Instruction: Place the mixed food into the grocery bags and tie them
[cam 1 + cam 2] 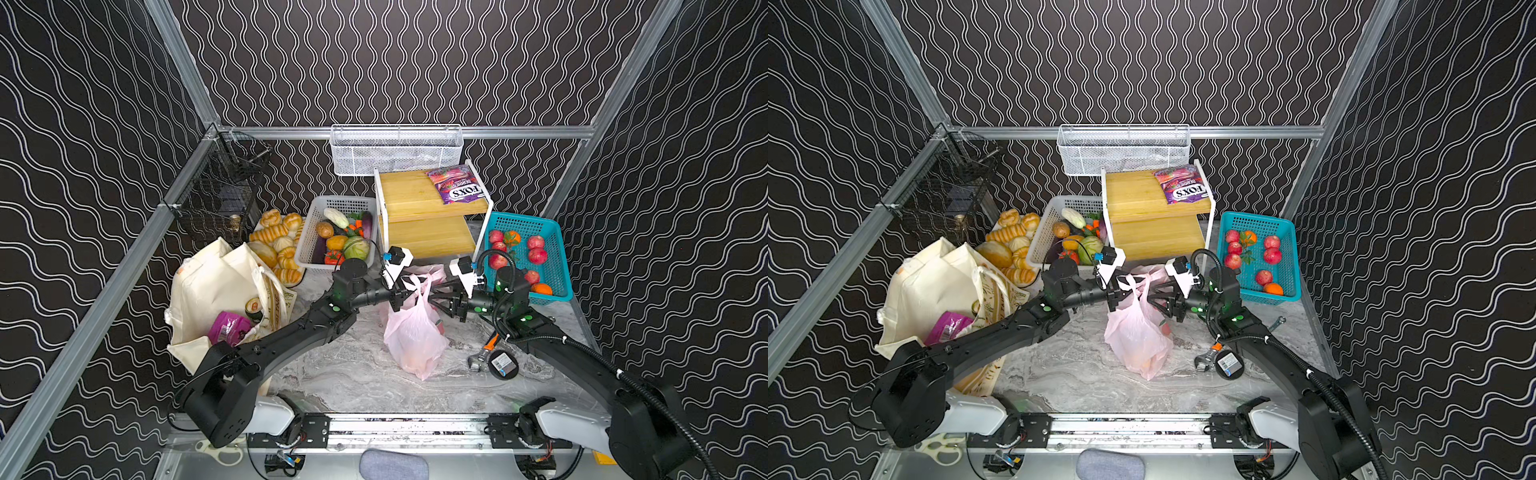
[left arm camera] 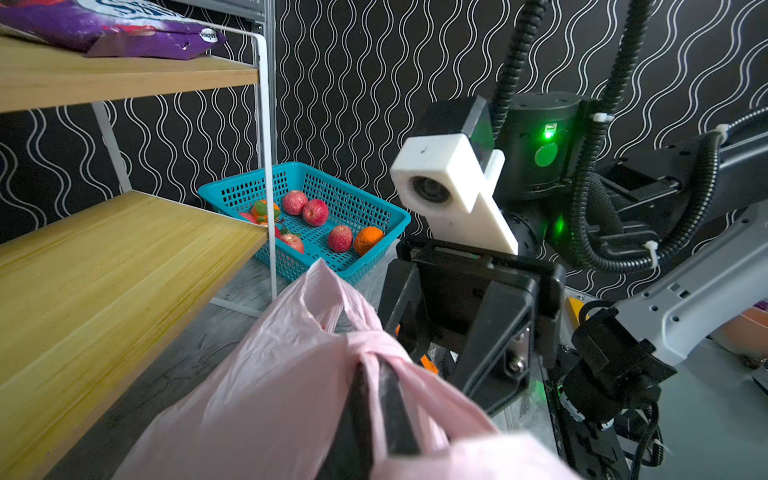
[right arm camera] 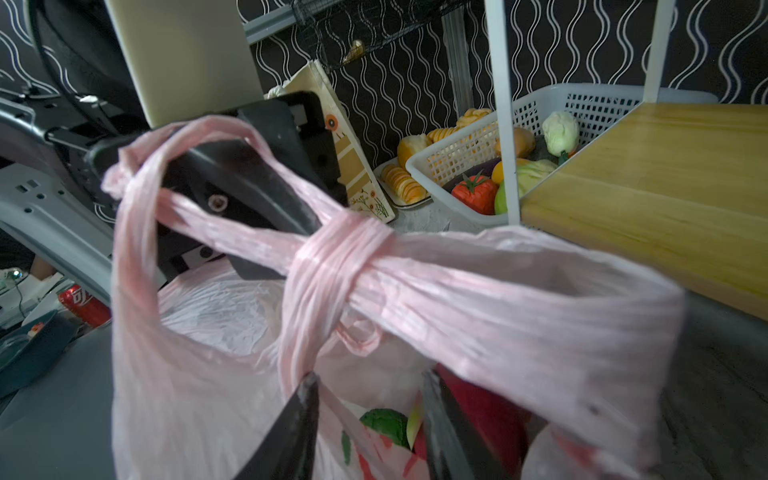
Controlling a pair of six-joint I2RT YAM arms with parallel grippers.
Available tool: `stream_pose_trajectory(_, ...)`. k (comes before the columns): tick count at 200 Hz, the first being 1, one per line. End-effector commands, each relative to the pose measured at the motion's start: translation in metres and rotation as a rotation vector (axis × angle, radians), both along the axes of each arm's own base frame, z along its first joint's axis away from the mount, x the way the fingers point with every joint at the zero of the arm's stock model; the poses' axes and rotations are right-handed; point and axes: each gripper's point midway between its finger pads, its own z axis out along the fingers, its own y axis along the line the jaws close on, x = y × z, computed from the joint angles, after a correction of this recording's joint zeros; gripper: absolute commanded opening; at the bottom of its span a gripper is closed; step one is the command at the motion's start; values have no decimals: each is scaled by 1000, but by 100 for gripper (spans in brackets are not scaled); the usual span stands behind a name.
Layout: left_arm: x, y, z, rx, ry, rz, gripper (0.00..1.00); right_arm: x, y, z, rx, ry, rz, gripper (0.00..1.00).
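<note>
Pouch (image 1: 456,184) on shelf (image 1: 409,195) reads FOX'S BERRIES; translucent pink bag (image 1: 413,336) knotted at handles (image 3: 340,249), left pincer (image 2: 371,374) clenched on it, right pincer (image 3: 370,390) released.

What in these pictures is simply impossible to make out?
- Pink bag contents: cloudy plastic blurs them in both top views; the right wrist view shows only red and green bits.
- Cream tote contents: the left arm covers part in both top views.
- Black wire basket contents: too dark and small in both top views.
</note>
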Motion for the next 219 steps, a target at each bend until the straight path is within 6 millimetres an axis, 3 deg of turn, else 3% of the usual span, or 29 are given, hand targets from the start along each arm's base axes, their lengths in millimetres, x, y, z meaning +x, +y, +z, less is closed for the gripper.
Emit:
stream_pose_trajectory(1,-3,-3,10,-33,-16,-17,6,4,4,23,78,-67,10,41)
stream_pose_trajectory(36,-4,-6,8,-31,-13,-23,6,8,7,28,123,-45,16,39)
stream_pose_trajectory(71,-5,-9,7,-32,-10,-28,6,-2,11,32,176,-23,83,39)
stream_pose_trajectory(133,-5,-5,6,-15,-22,-6,9,-1,5,27,145,-24,28,0)
stream_pose_trajectory(168,-4,-4,4,-6,-24,1,16,2,0,17,77,-10,-26,0)
stream_pose_trajectory(181,-3,-4,2,-1,-22,5,28,6,-2,14,54,-4,-53,0)
stream_pose_trajectory(198,-4,-4,-1,19,-21,7,35,11,-6,11,27,6,-95,0)
stream_pose_trajectory(219,-4,-2,-5,45,-18,12,35,12,-7,9,8,9,-103,0)
